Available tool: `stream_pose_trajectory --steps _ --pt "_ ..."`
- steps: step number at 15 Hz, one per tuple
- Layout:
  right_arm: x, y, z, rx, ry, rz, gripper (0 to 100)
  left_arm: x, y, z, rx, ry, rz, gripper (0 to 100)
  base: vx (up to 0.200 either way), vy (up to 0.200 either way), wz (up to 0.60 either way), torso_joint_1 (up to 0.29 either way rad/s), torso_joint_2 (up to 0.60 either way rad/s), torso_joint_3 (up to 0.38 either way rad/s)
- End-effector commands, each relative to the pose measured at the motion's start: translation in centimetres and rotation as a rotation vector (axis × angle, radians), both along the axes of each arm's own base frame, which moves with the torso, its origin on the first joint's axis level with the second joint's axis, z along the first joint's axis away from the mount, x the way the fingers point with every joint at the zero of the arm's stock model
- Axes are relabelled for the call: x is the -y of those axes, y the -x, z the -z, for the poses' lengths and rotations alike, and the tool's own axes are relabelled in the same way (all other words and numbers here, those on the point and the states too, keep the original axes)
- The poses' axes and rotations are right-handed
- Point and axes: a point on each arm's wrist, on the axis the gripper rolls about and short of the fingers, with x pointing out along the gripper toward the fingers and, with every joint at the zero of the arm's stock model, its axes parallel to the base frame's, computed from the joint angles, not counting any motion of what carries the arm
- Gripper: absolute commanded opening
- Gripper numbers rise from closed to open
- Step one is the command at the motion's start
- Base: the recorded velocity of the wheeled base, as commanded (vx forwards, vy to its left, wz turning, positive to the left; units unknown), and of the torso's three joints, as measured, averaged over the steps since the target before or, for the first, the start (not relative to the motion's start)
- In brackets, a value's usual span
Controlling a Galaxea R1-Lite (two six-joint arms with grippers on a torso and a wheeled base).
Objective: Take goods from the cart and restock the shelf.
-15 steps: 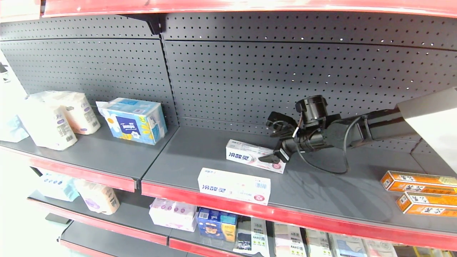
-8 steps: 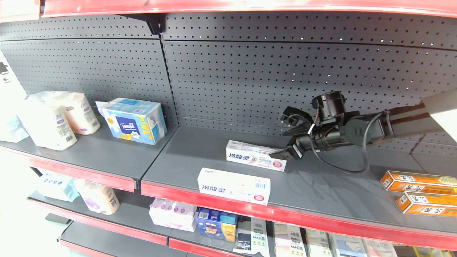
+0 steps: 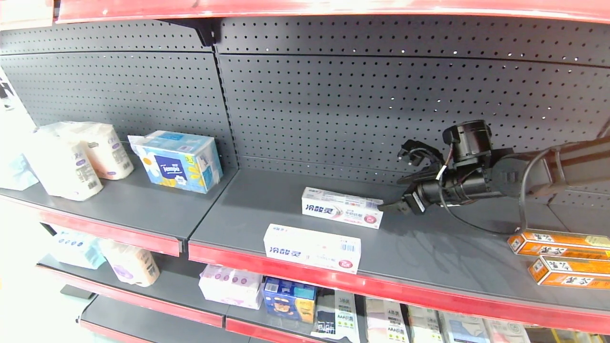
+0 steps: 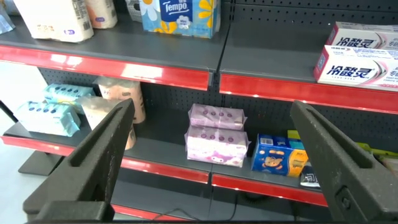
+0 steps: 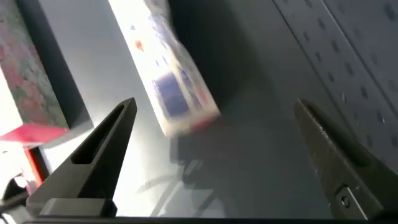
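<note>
Two white toothpaste boxes lie on the grey shelf [image 3: 429,247]. The rear toothpaste box [image 3: 341,207] lies flat mid-shelf, and the front toothpaste box [image 3: 312,247] lies at the red front edge. My right gripper [image 3: 394,180] is open just right of the rear box's right end, its lower fingertip almost at that end, nothing held. The right wrist view has this box [image 5: 171,81] lying beyond the spread fingers [image 5: 93,162]. My left gripper [image 4: 211,106] is open and empty, low in front of the shelving, below the front toothpaste box [image 4: 360,56].
A blue tissue pack [image 3: 178,159] and white paper rolls [image 3: 71,157] stand on the shelf's left section. Orange boxes [image 3: 562,243] lie at the far right. The perforated back wall [image 3: 333,105] rises close behind. Lower shelves hold tissue packs [image 4: 214,134] and other goods.
My right arm has drawn back to the right, coming off the rear toothpaste box's right end. The box stays lying where it was.
</note>
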Motion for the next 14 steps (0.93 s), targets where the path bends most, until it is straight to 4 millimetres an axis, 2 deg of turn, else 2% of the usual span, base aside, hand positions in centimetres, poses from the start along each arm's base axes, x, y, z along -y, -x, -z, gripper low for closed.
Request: stream_pose_trajectory --steps 1,7,14 --pt "1.1 1.0 -0.7 0.001 -0.01 0.031 100 0.0 0.0 0.0 -0.002 0.0 0.0 100 0.0 0.0 0.0 0.0 0.0 0.0" --pt "2.3 2.8 -1.2 -0.073 -0.091 0.152 100 0.0 0.0 0.0 0.001 0.002 0.0 100 0.0 0.0 0.0 0.0 0.0 0.0" --pt "2.8 4.1 1.3 -0.108 -0.1 0.413 100 0.0 0.0 0.0 0.0 0.0 0.0 100 0.0 0.0 0.0 0.0 0.0 0.0"
